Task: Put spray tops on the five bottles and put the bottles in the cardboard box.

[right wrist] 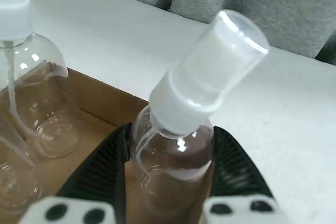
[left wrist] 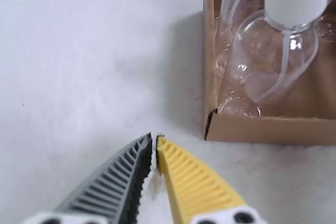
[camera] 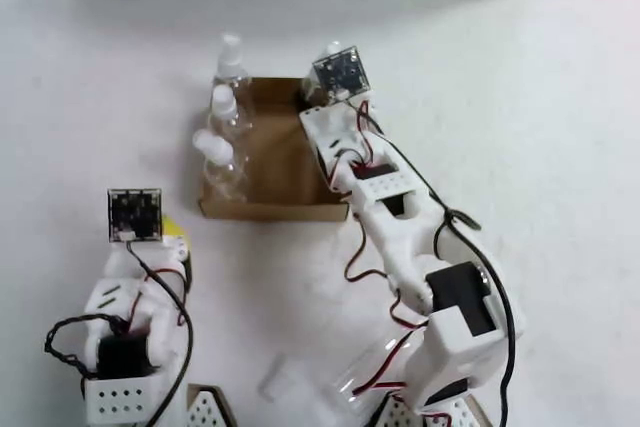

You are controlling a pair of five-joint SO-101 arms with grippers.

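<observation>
Grips capped bottle (right wrist: 181,156) with right gripper (right wrist: 170,142) at box (right wrist: 100,98) corner (three more bottles (camera: 228,112) inside). Rests left gripper (left wrist: 154,148), pinched closed, beside box.

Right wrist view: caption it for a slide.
Jaws grip a spray-topped bottle at the cardboard box's edge, other bottles standing inside.

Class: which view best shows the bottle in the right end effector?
The right wrist view: the bottle, spray top on, sits close up in the right end effector. The high view shows its cap beyond the wrist camera. In the left wrist view I cannot pick it out.
</observation>
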